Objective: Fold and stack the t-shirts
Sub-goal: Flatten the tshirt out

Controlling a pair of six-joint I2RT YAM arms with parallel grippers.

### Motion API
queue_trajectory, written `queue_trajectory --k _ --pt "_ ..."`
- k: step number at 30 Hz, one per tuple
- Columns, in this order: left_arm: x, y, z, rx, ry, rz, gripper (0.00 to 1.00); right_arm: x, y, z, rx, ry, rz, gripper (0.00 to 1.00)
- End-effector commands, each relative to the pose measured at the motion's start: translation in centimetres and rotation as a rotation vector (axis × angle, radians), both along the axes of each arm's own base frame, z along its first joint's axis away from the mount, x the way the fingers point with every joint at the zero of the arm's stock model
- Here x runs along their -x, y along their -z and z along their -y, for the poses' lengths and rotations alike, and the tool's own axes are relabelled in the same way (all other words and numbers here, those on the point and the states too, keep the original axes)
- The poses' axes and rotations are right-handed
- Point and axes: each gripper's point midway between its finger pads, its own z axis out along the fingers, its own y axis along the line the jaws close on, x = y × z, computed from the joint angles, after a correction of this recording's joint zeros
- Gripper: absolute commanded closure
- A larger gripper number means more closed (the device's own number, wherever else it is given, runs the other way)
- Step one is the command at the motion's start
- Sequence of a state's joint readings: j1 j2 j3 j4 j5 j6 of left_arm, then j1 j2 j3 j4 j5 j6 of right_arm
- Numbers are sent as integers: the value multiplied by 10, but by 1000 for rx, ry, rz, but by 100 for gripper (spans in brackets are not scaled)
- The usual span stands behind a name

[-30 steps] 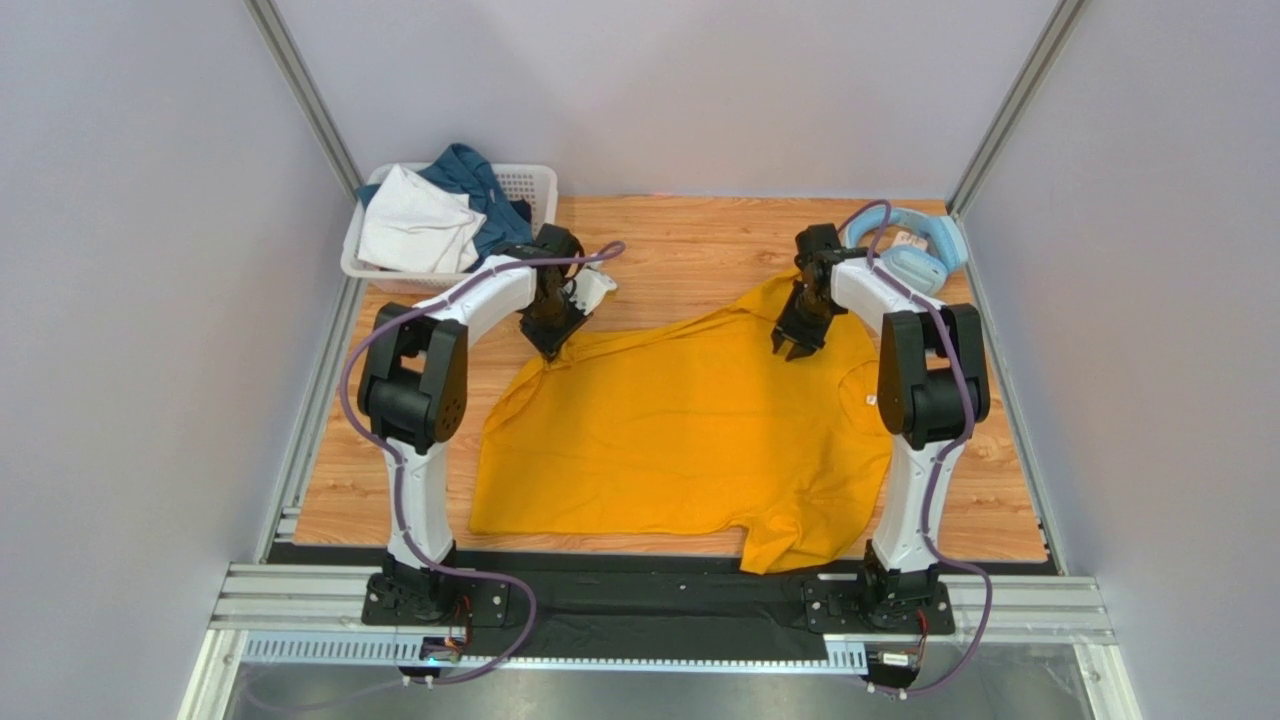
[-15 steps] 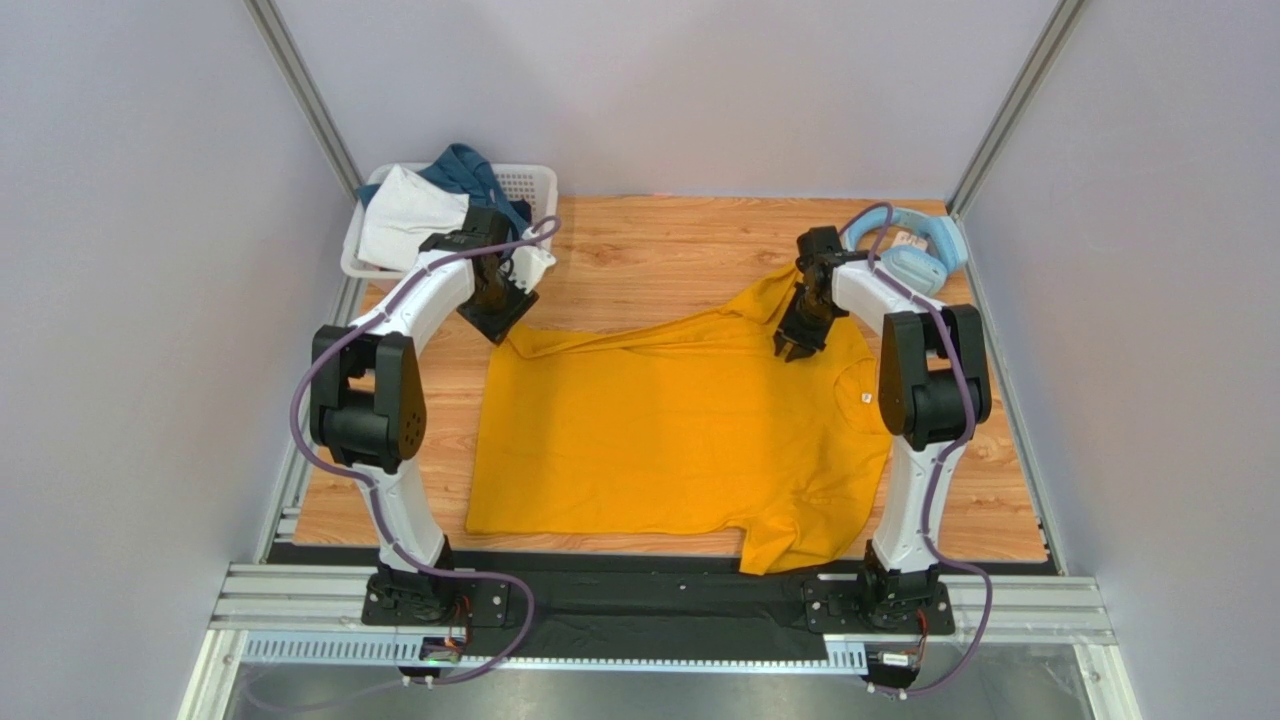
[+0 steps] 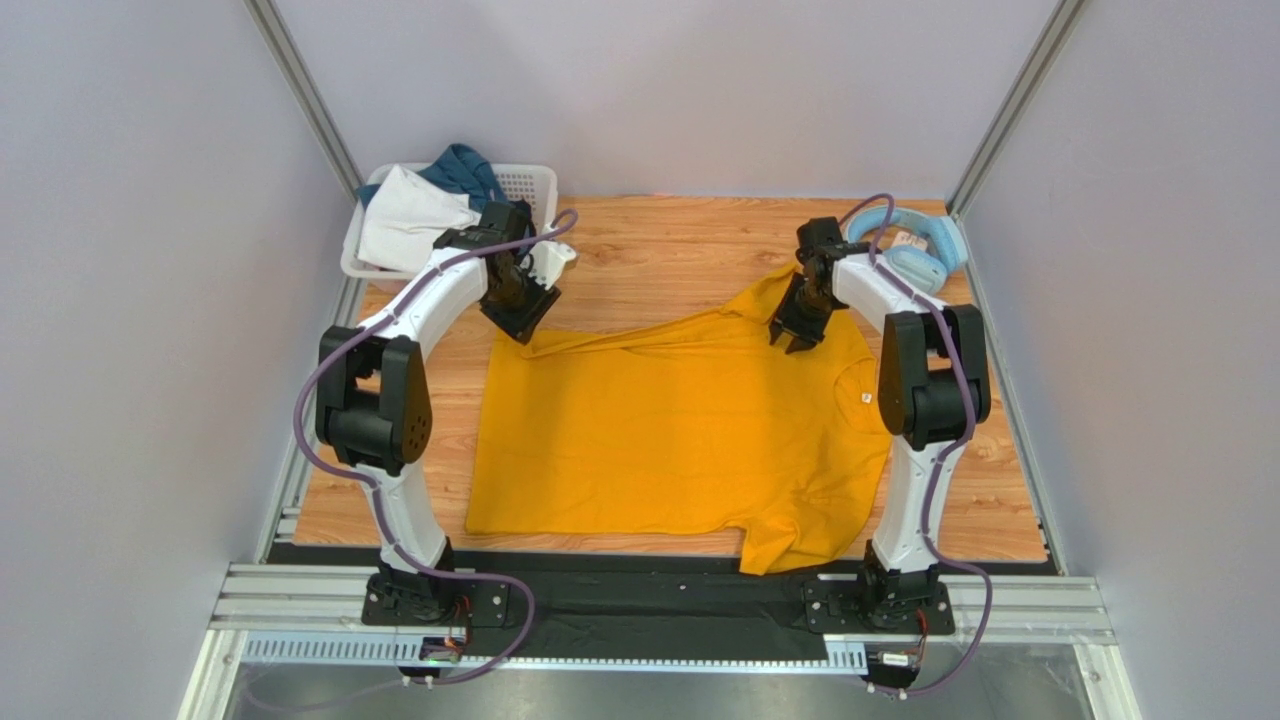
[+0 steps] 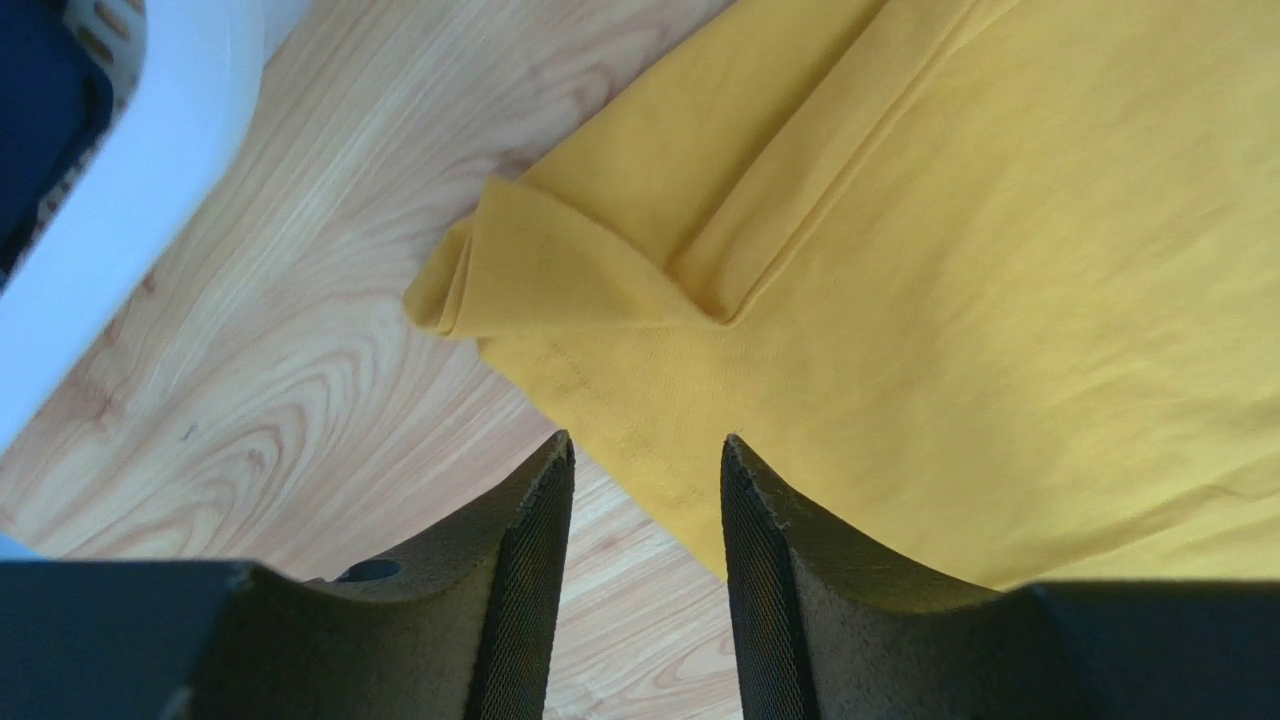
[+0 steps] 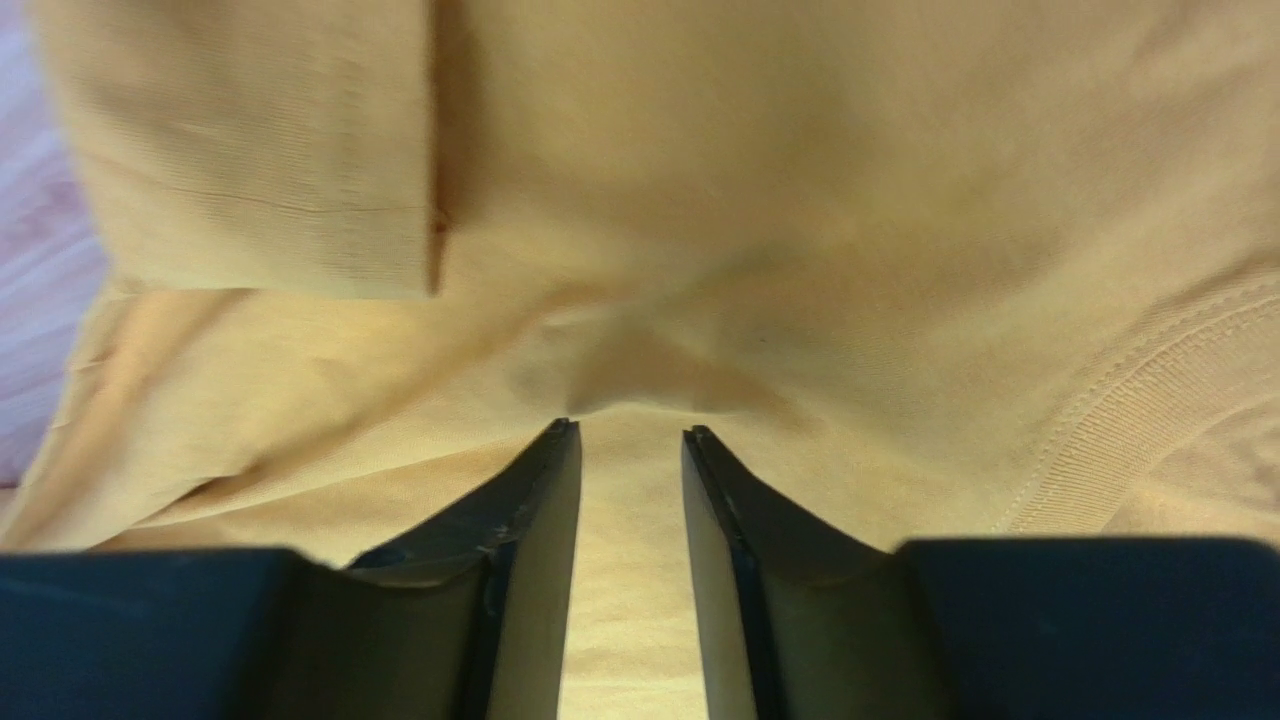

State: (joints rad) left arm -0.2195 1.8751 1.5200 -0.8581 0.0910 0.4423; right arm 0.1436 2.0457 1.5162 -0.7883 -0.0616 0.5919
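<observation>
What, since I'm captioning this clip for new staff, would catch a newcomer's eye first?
The large mustard-yellow t-shirt spread across the wooden table dominates, with the left gripper at its far-left corner and the right gripper on its far edge near the collar. Next come the white basket holding a white garment and a teal garment at the far left, and the light-blue headphones at the far right.

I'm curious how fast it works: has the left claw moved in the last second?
Yes. The left claw moved left, closer to the white basket.
</observation>
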Motion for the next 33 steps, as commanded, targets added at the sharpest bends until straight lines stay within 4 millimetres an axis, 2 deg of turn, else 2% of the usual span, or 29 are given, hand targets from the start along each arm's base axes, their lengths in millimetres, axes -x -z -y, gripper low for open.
queue_trajectory --k 1,3,6,7,9,10,12,14,15,18,21,26,29,33 --pt "-9 -14 20 88 -10 15 52 -36 -70 -5 -22 -4 191 57" --pt "-11 2 14 48 -19 -9 52 -47 -84 -3 -10 -7 223 54" --pt "-14 18 5 26 -42 -6 53 -59 -86 4 -12 -1 229 48" --pt "-14 23 3 24 -51 -7 53 -61 -78 7 -18 9 210 48" --pt "-13 28 -2 24 -67 -23 52 -68 -77 9 -31 19 211 47" --pt "-13 30 -4 24 -72 -24 52 -71 -67 14 -27 28 195 48" --pt "-13 35 -8 18 -84 -31 52 -79 -67 18 -27 36 202 47" --pt "-15 35 -10 24 -93 -31 52 -84 -58 26 -29 47 189 47" --pt "-16 36 -12 28 -101 -32 52 -91 -62 32 -25 56 205 47" --pt "-21 38 -15 26 -111 -30 52 -100 -56 42 -10 62 205 47" --pt "-26 39 -18 27 -128 -31 51 -111 -54 45 -30 60 214 47" --pt "-28 39 -21 56 -158 -39 47 -129 -52 41 -63 47 237 48" --pt "-28 39 -22 73 -174 -45 40 -136 -50 36 -89 38 251 48" --pt "-27 39 -23 90 -190 -52 36 -146 -44 32 -119 45 261 49"
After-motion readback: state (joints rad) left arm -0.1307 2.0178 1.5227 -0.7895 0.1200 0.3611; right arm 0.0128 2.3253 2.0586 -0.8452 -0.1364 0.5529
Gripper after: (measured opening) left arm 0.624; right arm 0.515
